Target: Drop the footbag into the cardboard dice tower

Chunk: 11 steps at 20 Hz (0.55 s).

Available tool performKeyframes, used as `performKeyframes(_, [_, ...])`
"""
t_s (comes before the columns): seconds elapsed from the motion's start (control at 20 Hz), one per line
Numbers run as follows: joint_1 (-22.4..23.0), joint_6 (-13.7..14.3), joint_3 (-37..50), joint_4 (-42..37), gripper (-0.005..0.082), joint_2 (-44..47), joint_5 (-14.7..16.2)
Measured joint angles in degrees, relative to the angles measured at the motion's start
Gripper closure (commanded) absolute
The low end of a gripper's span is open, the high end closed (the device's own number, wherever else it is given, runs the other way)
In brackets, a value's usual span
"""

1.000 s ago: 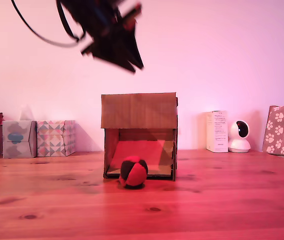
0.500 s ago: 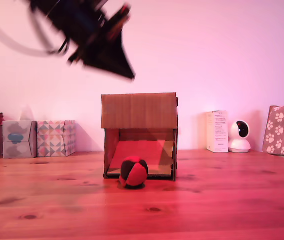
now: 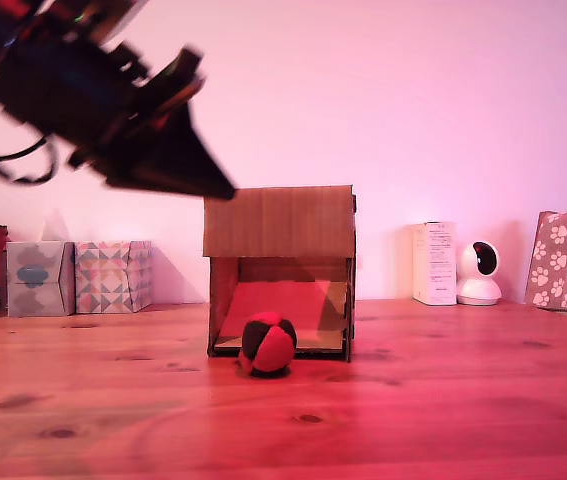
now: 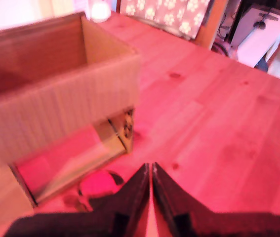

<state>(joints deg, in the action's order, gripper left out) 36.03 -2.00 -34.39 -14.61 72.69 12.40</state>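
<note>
One wooden surface (image 3: 443, 400) carries one cardboard dice tower (image 3: 279, 222) at centre. One gripper (image 3: 225, 190) hangs at its 10 o'clock, jaws closed on nothing. Two patterned tissue boxes (image 3: 111, 276) stand at 9 o'clock. One footbag (image 3: 267, 345) rests on the surface, touching the tower's lower front opening.

No legible text or labels.

My gripper (image 3: 225, 191) hangs high at the exterior view's left, tilted down toward that view's right. My fingers (image 4: 165, 190) are pressed nearly together and seem to hold nothing, though the picture is blurred.
</note>
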Motion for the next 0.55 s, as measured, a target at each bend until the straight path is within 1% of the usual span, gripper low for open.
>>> performKeyframes(0.15, [0.0, -2.0, 3.4, -1.8, 0.079, -4.7, -3.1])
performKeyframes(0.25, [-0.1, -2.2, 5.0, -2.1, 0.079, -8.2, -4.7])
performKeyframes(0.4, [-1.5, -2.3, 7.8, -2.1, 0.079, -13.1, -5.2])
performKeyframes(0.55, [-4.5, -3.6, 10.3, 0.5, 0.079, -16.5, -5.5])
